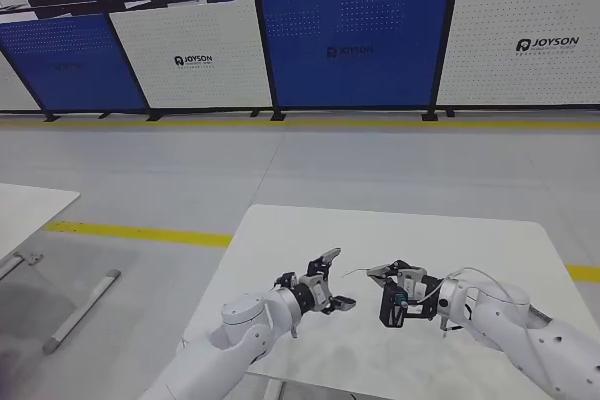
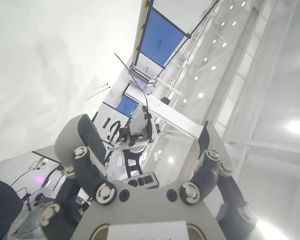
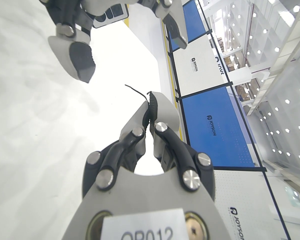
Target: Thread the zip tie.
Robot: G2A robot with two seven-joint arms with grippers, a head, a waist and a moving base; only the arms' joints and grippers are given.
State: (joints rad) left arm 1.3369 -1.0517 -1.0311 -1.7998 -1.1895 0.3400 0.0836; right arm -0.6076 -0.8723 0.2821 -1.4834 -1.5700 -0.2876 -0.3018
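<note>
Zip tie (image 3: 136, 91): thin dark curved strand pinched in right hand (image 3: 150, 101); left hand (image 1: 340, 278) spread wide.

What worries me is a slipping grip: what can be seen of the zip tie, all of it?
The zip tie is a thin, dark strand, plastic by its look. A short, slightly curved end pokes out of the tips of the right gripper, which is shut on it; the rest is hidden between the pads. The free end points toward the open left gripper without touching it, over the white table. No head or loop can be made out.
</note>
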